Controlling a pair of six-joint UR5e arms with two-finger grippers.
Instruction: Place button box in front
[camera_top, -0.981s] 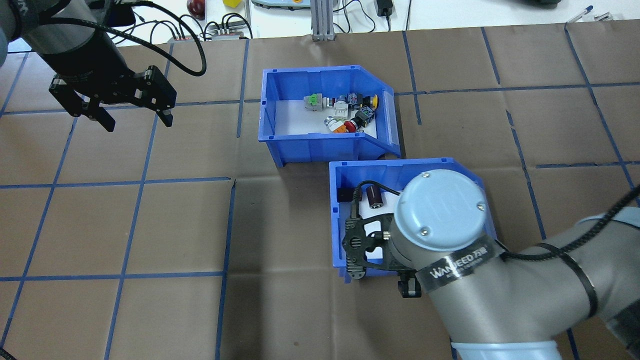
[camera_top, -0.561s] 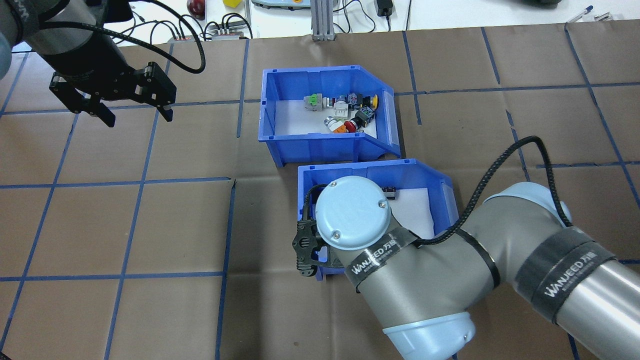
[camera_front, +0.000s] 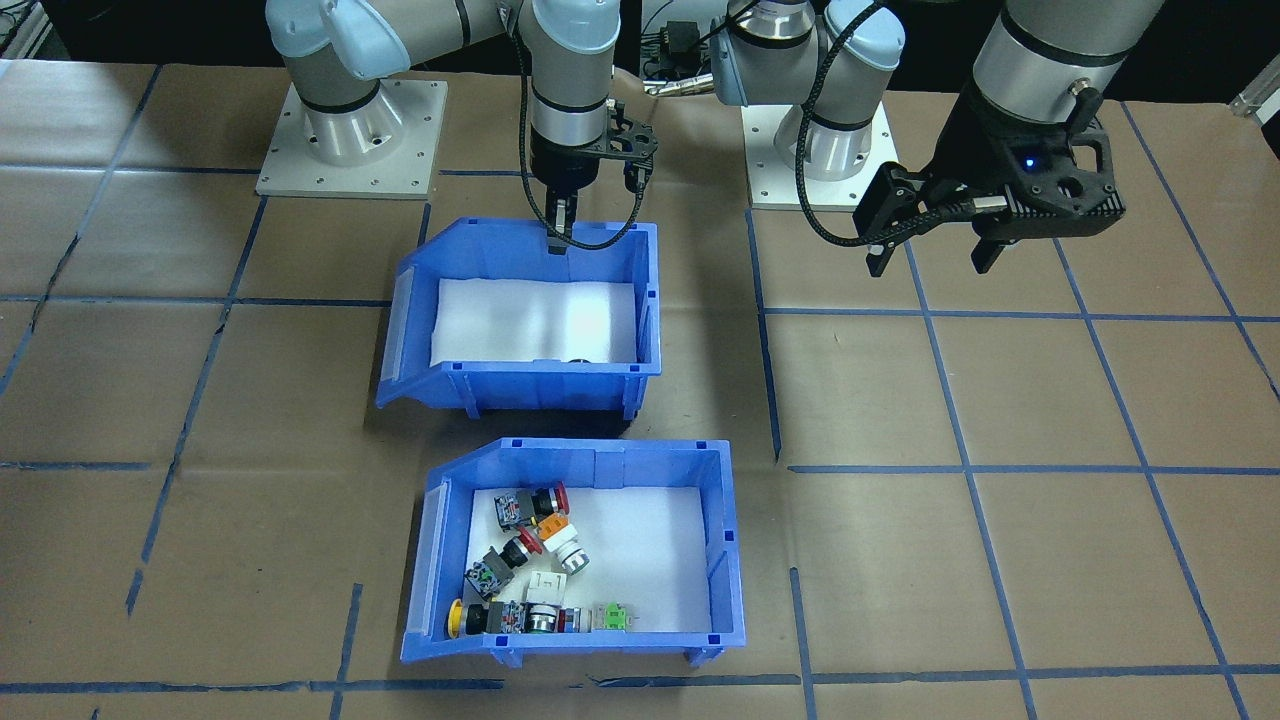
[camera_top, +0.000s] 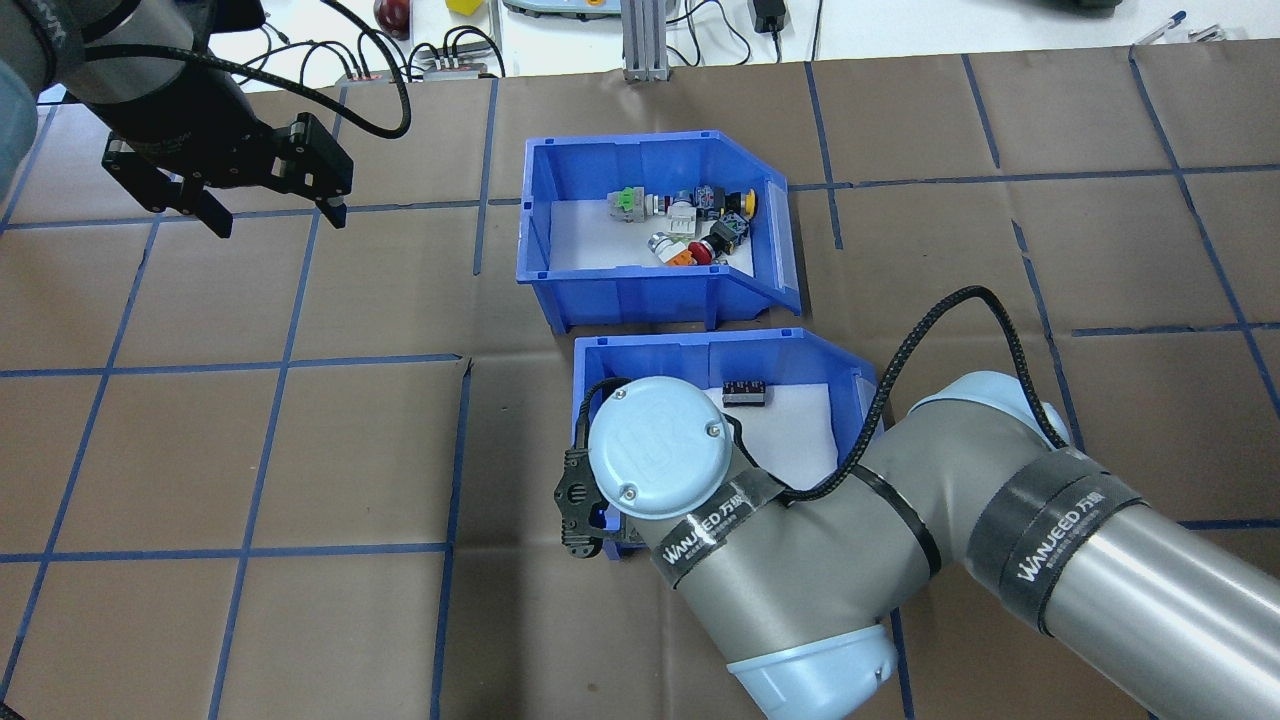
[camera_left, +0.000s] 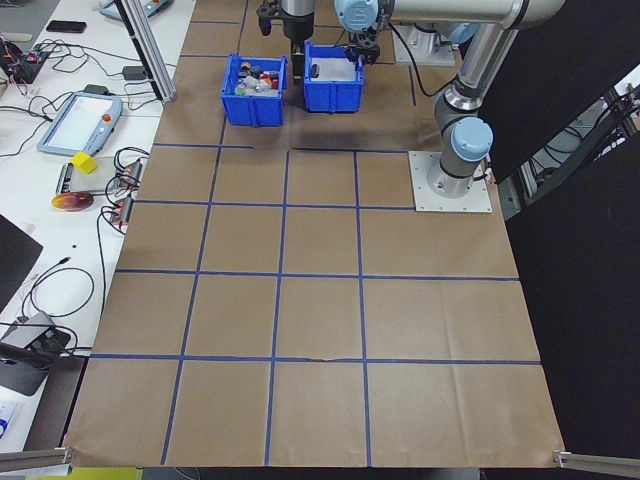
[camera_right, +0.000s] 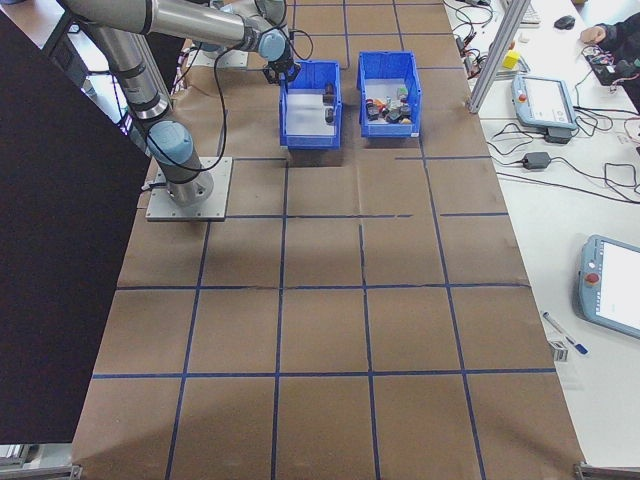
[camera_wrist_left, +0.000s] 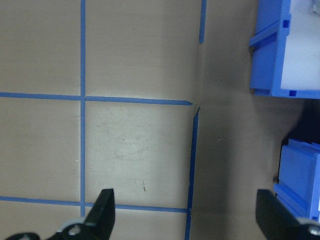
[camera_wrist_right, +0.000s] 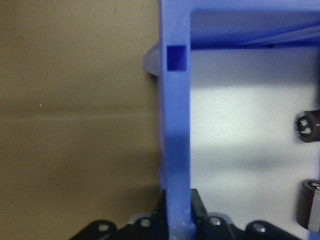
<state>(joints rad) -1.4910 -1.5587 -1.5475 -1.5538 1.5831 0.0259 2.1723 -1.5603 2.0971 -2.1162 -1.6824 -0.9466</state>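
The button box (camera_top: 632, 296) is a blue bin with a white liner and colourful push-buttons (camera_top: 690, 222), standing on the far side of the table (camera_front: 560, 646). A second blue bin (camera_top: 700, 339) with small dark parts (camera_wrist_right: 307, 127) stands just behind it, nearer the robot (camera_front: 540, 386). My right gripper (camera_front: 559, 236) is shut on this second bin's back wall (camera_wrist_right: 175, 125), one finger on each side. My left gripper (camera_top: 275, 217) hangs open over bare paper to the left, its fingertips (camera_wrist_left: 104, 210) wide apart, holding nothing.
Brown paper with a blue tape grid (camera_top: 280, 360) covers the table. Beyond the far edge lie cables (camera_top: 450, 55), an aluminium post (camera_top: 640, 40) and a teach pendant (camera_right: 545, 100). The two arm bases (camera_front: 350, 140) stand at the robot side.
My right arm has dragged the bin of dark parts leftward in the overhead view, so it now lies more squarely behind the button box. My left gripper shifted slightly toward the far side.
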